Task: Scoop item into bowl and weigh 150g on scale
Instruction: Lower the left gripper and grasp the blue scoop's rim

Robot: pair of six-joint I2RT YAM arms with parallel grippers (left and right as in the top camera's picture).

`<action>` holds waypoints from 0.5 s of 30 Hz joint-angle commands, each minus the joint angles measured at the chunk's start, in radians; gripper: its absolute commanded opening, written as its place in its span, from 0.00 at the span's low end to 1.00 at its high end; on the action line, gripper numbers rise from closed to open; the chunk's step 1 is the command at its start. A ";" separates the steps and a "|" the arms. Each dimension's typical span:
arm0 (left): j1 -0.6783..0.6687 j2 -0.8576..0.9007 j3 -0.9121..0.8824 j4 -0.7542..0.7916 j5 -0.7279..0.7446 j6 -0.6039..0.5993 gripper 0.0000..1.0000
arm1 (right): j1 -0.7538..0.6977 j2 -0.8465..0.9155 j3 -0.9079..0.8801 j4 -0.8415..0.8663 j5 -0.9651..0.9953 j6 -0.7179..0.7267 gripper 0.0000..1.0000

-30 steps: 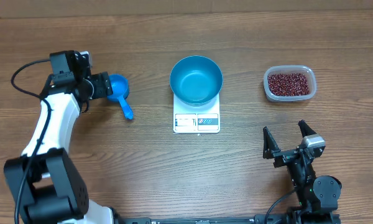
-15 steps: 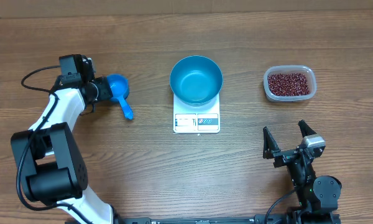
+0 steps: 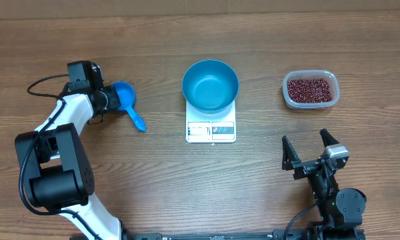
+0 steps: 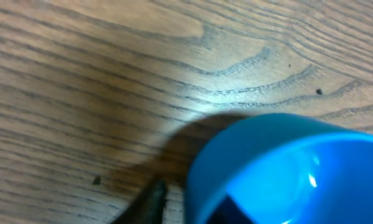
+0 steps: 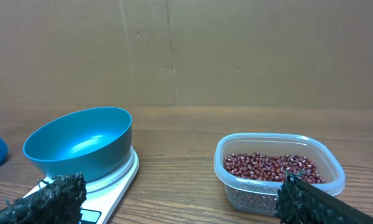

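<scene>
Beans [image 3: 311, 89] sit in a loose maroon heap inside a clear plastic tub [image 3: 311, 107] on the right side of the wooden table [image 3: 200, 187]. They are well apart from the scale, and none is out of the tub so far as the overhead view shows. Bright-blue bowl [image 3: 210, 85] stands on the white scale [image 3: 211, 131] at mid-table, its inside bare and glossy with no bean in it; the scale's display is too small to read. Small blue scoop [image 3: 127, 97] lies on the wood to the left of the scale, cup toward the left arm, handle slanting toward the table's near edge. Left gripper [image 3: 109, 99] is down at the cup's outer edge. Its wrist camera shows mostly table and, at the lower right, the cup's blue rim with one dark fingertip [image 4: 150, 199] just beside it, but whether the jaws have closed on the rim cannot be told. Right gripper [image 3: 309, 151] rests near the table's front edge, below the tub, jaws spread wide and holding nothing; its camera looks across at bowl, scale and tub. By these pictures the task is at its very start: the bowl is set on the scale and the scoop is being reached for. The grasp, the trips to the tub, the pouring and the weighing to the target are all left to do.
</scene>
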 commanded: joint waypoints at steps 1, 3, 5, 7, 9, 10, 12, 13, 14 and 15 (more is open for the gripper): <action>-0.009 0.018 0.019 0.007 -0.010 -0.003 0.09 | 0.008 -0.009 -0.011 0.004 0.010 -0.001 1.00; -0.009 0.018 0.019 0.007 -0.010 -0.003 0.04 | 0.008 -0.009 -0.011 0.004 0.010 -0.001 1.00; -0.009 0.016 0.019 0.003 -0.001 -0.004 0.04 | 0.008 -0.009 -0.011 0.004 0.010 -0.001 1.00; -0.009 0.012 0.019 0.003 0.000 -0.016 0.04 | 0.008 -0.009 -0.011 0.004 0.010 -0.001 1.00; -0.009 -0.001 0.019 0.001 0.008 -0.043 0.04 | 0.008 -0.009 -0.011 0.004 0.010 -0.001 1.00; -0.006 -0.013 0.019 -0.003 0.027 -0.057 0.04 | 0.008 -0.009 -0.011 0.004 0.011 -0.001 1.00; -0.005 -0.044 0.019 -0.010 0.077 -0.066 0.04 | 0.008 -0.009 -0.011 0.004 0.010 -0.001 1.00; -0.005 -0.087 0.019 -0.019 0.105 -0.094 0.04 | 0.008 -0.009 -0.011 0.004 0.010 -0.001 1.00; -0.005 -0.114 0.019 -0.029 0.109 -0.123 0.04 | 0.008 -0.009 -0.011 0.004 0.010 -0.001 1.00; -0.005 -0.140 0.019 -0.039 0.115 -0.148 0.04 | 0.008 -0.009 -0.011 0.004 0.010 -0.001 1.00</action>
